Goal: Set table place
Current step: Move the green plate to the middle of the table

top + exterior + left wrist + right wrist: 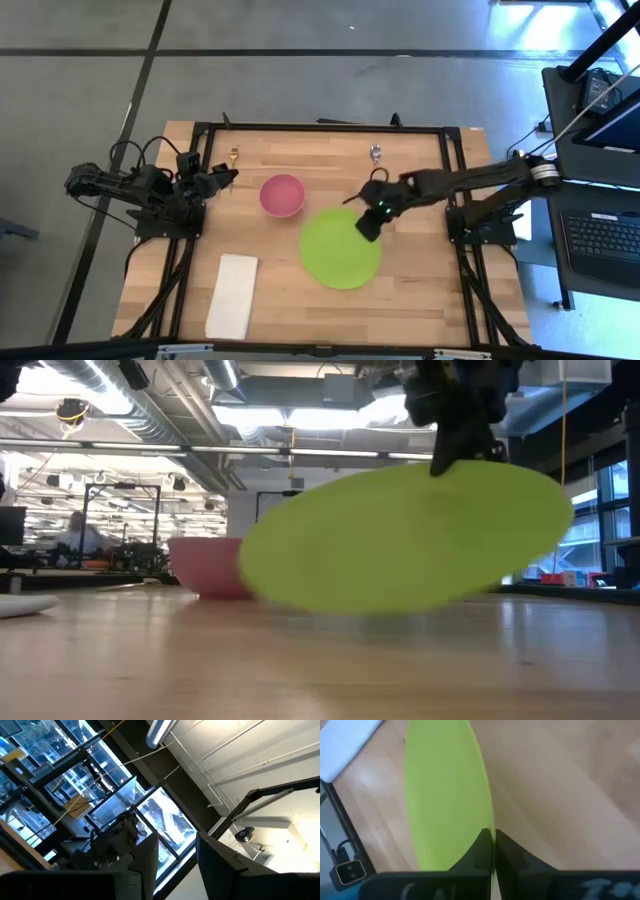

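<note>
The lime-green plate (340, 250) is at the middle right of the table (420, 290). In the low view the plate (400, 540) is tilted, with its right side raised. My right gripper (368, 226) is shut on its far right rim. The pink bowl (282, 194) stands on the table to the plate's far left. The silver spoon (375, 153) and the gold-tipped utensil (233, 156) lie near the far edge. My left gripper (226, 178) hovers at the table's left, just near of the gold-tipped utensil. Its fingers are apart and empty, pointing up at the ceiling in the left wrist view (175, 865). My right gripper pinches the plate's rim (492, 826) at its far right side between its two fingers (479, 851). The fingers slant down from the table's far right. The plate hangs tilted, held side up. I cannot tell whether its low left edge (290, 600) touches the table.
A white folded napkin (232, 295) lies flat near the table's near left corner. The black frame (330, 128) runs along the table's edges. Bare wood shows right of the plate and between the napkin and the plate.
</note>
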